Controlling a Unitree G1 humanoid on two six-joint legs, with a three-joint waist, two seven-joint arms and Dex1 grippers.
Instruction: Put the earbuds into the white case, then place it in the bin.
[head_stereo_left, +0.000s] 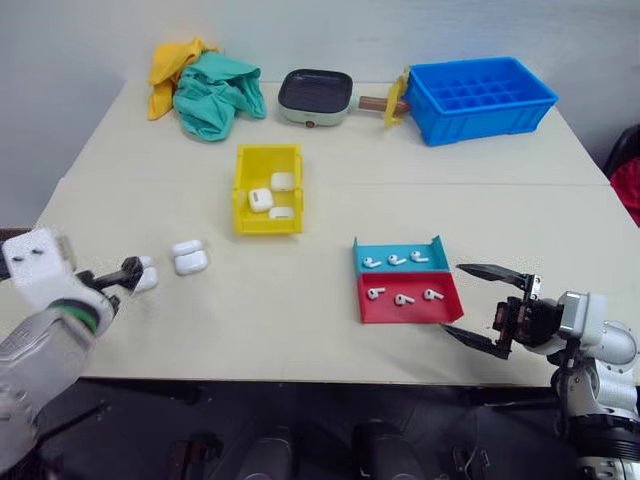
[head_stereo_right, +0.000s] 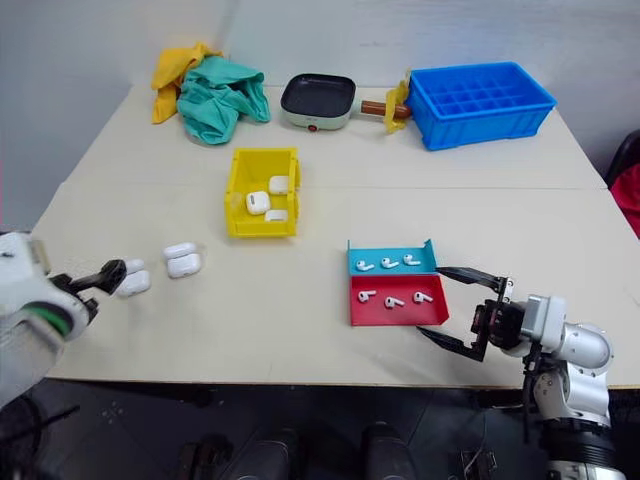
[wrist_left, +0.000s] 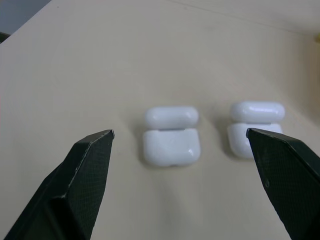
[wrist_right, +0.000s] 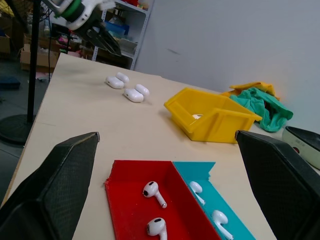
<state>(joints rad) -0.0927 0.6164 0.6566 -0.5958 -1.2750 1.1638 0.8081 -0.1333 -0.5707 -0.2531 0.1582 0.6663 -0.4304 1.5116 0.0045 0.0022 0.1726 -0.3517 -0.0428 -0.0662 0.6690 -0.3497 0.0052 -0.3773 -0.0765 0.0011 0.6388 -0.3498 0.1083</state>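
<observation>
Across the back of the beige desk (head_stereo_left: 320, 300), from upper left to upper right of the head view, lie a yellow cloth (head_stereo_left: 170, 62) with a teal cloth (head_stereo_left: 216, 92) bunched against it, a small dark-lined pan (head_stereo_left: 316, 95) with a wooden handle, and a big blue gridded crate (head_stereo_left: 480, 97). None of these stands between either pincer and the task's things.

The yellow bin (head_stereo_left: 268, 190) sits just left of centre, with three closed white cases inside. At centre right, a teal tray (head_stereo_left: 400, 254) and a red tray (head_stereo_left: 408, 299) touch one another; each carries three earbuds (head_stereo_left: 403, 298).

At lower left of the head view, two white cases lie on the bare desk, well apart from the bin. The left pincer (head_stereo_left: 131, 274) stands wide, holding nothing, its tips just at the nearer white case (wrist_left: 171, 135), whose lid is tipped open. In the left wrist view that case lies between the two black fingers (wrist_left: 82, 175), while the second open case (head_stereo_left: 189, 256) lies just beside it, partly behind one finger.

At lower right, the right pincer (head_stereo_left: 478, 305) also stands wide and empty, turned toward the picture's left, just beside the red tray's right edge and not touching it.
</observation>
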